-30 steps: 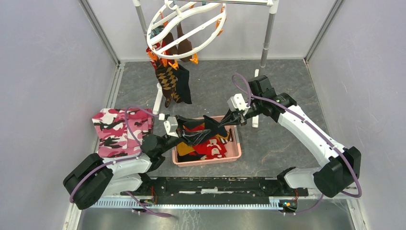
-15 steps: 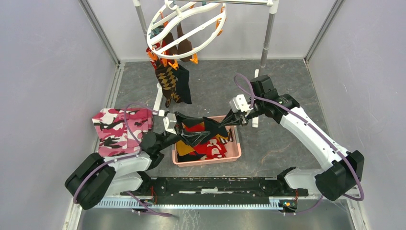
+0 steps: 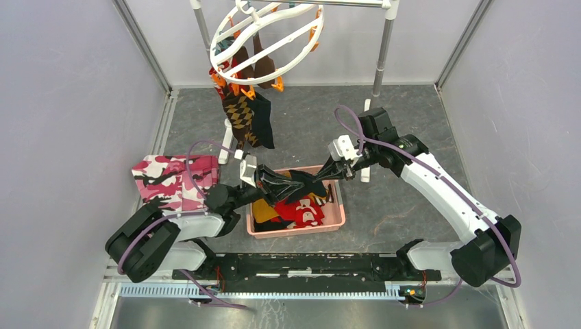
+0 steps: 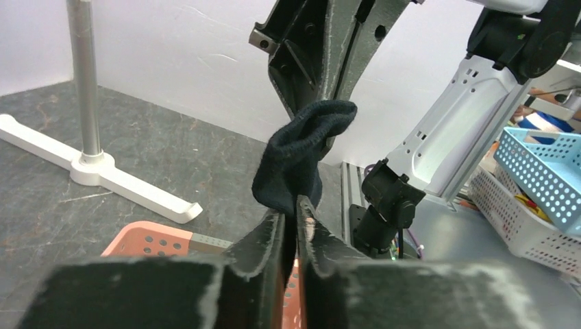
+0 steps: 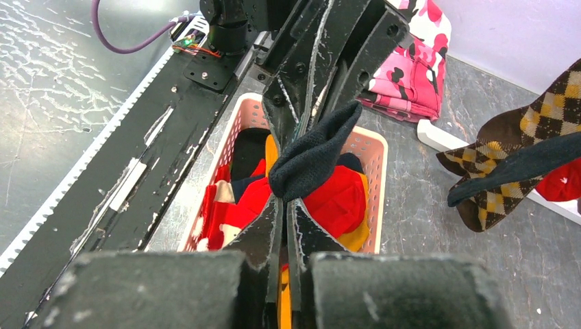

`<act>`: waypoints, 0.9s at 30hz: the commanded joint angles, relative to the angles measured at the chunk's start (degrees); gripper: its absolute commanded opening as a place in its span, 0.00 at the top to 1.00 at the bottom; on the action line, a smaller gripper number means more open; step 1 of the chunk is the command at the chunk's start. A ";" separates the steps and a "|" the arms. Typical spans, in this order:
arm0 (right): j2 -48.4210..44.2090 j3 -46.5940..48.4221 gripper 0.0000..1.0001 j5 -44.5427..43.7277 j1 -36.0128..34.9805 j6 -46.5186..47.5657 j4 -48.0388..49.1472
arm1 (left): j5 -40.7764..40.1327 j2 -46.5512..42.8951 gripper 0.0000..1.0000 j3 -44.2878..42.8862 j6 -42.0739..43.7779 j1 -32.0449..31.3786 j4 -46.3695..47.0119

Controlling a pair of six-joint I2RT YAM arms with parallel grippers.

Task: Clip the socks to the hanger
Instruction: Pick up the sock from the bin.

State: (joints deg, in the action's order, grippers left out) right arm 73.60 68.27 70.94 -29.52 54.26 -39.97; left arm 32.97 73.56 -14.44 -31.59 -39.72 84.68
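Observation:
A dark navy sock (image 3: pixel 293 184) is bunched and slack in the air above the pink basket, held at both ends. My left gripper (image 3: pixel 273 181) is shut on its left end, and the sock (image 4: pixel 301 161) bunches just past that gripper's jaws (image 4: pixel 296 205). My right gripper (image 3: pixel 323 177) is shut on the other end, where the sock (image 5: pixel 312 154) rises from between its fingertips (image 5: pixel 286 202). More socks (image 5: pixel 336 202) in red, mustard and navy lie in the basket. The white round hanger (image 3: pixel 264 38) hangs at the back, with argyle, brown and dark socks (image 3: pixel 245 116) clipped under it.
The pink basket (image 3: pixel 340 214) sits on the grey table between the arms. A pink camouflage cloth (image 3: pixel 171 181) lies to its left. The metal pole rack (image 3: pixel 384 48) stands at the back, with white feet (image 3: pixel 225 144) on the table. Grey walls enclose both sides.
The left gripper has moved right, closer to the right gripper, and has closed on the sock there. The sock's span between the grippers is shorter and more bunched. The right arm barely moved.

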 commanded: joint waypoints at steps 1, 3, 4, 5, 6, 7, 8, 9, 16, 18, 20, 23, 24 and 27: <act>-0.16 0.81 0.97 0.91 -0.18 0.15 0.57 | 2.29 0.00 0.93 -1.64 -2.07 0.09 7.62; -0.43 1.05 0.91 -0.36 -0.23 -0.14 0.65 | 2.47 -0.64 0.98 -0.77 -0.86 0.08 8.28; -0.60 1.06 0.85 -1.17 -0.12 -0.54 0.94 | 2.33 -1.28 0.98 -0.09 -0.01 0.13 8.30; -0.76 1.10 0.78 -2.68 -0.08 -1.61 1.67 | 1.82 -2.07 0.98 0.65 0.87 0.08 8.30; -1.06 1.08 0.72 -3.98 -0.04 -2.77 2.58 | 1.54 -2.89 0.98 1.36 1.60 0.16 8.19; -1.39 1.21 0.63 -5.67 -0.01 -4.17 3.50 | 1.16 -3.74 0.98 2.01 2.18 0.17 8.03; -1.65 1.76 0.55 -8.03 -0.05 -5.44 4.08 | 0.54 -4.52 0.98 2.50 2.45 0.22 7.64; -1.78 2.77 0.46 -10.37 0.04 -6.08 3.99 | -0.14 -5.47 0.98 2.86 2.31 0.30 6.87; 0.97 19.98 0.13 -25.09 0.19 -6.58 -0.90 | -6.61 -11.43 0.98 4.12 2.36 0.96 -1.02; 1.80 22.73 0.02 -25.38 0.17 -5.79 -0.18 | -7.54 -12.63 0.98 5.19 4.70 0.97 -0.97; 4.10 26.02 0.02 -25.47 0.17 -5.62 -0.56 | -7.92 -13.47 0.98 5.82 7.36 1.05 -1.20; 7.29 29.66 0.02 -25.80 0.23 -6.80 -1.15 | -7.37 -14.41 0.98 6.04 11.95 0.98 -3.21; 7.14 28.71 0.02 -26.11 0.17 -9.73 1.84 | -6.88 -14.60 0.98 6.08 13.26 1.02 -3.99; 5.36 23.14 0.02 -27.11 0.18 -19.30 13.62 | -5.59 -14.93 0.98 6.02 16.73 0.97 -6.79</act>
State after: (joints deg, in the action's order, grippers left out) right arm 79.26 95.39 46.50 -29.50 45.56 -36.67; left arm 27.11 59.70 -8.56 -23.44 -38.96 80.53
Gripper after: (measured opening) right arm 0.979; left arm 0.043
